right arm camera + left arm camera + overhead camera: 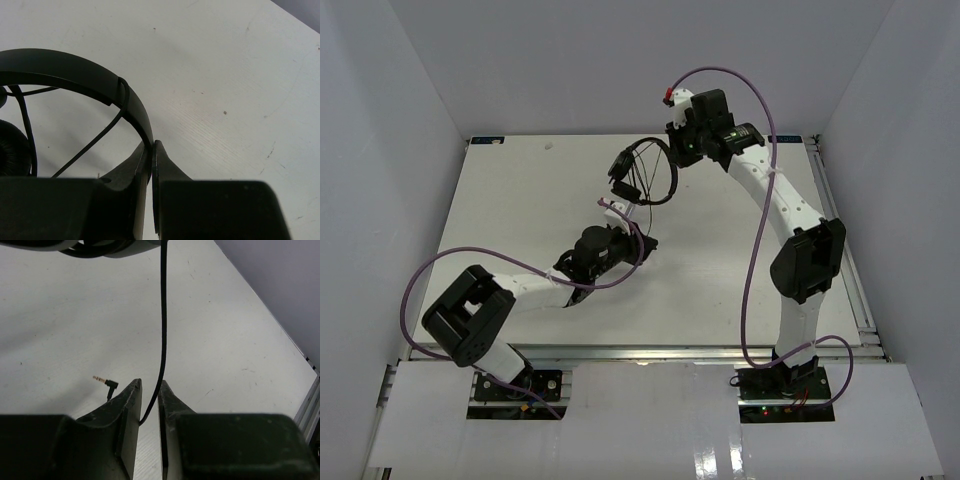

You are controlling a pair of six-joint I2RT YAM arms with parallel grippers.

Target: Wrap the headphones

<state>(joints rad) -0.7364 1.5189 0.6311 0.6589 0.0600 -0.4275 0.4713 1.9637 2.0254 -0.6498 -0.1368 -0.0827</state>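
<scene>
The black headphones [645,172] hang in the air over the back middle of the table. My right gripper [678,150] is shut on the thin headband [75,70], pinched between the fingertips in the right wrist view [151,145]. One round earpad [12,150] shows at that view's left edge. The thin cord [163,315] is looped across the headband and runs straight down into the narrow gap of my left gripper [150,385], which sits below the headphones [625,222]. The jaws stand slightly apart, wider than the cord. The gold-tipped plug [106,382] sticks out just left of the left finger.
The white table [520,200] is boxed in by grey walls on three sides. Purple robot cables [760,250] loop beside both arms. A metal rail [860,290] runs along the table's right edge.
</scene>
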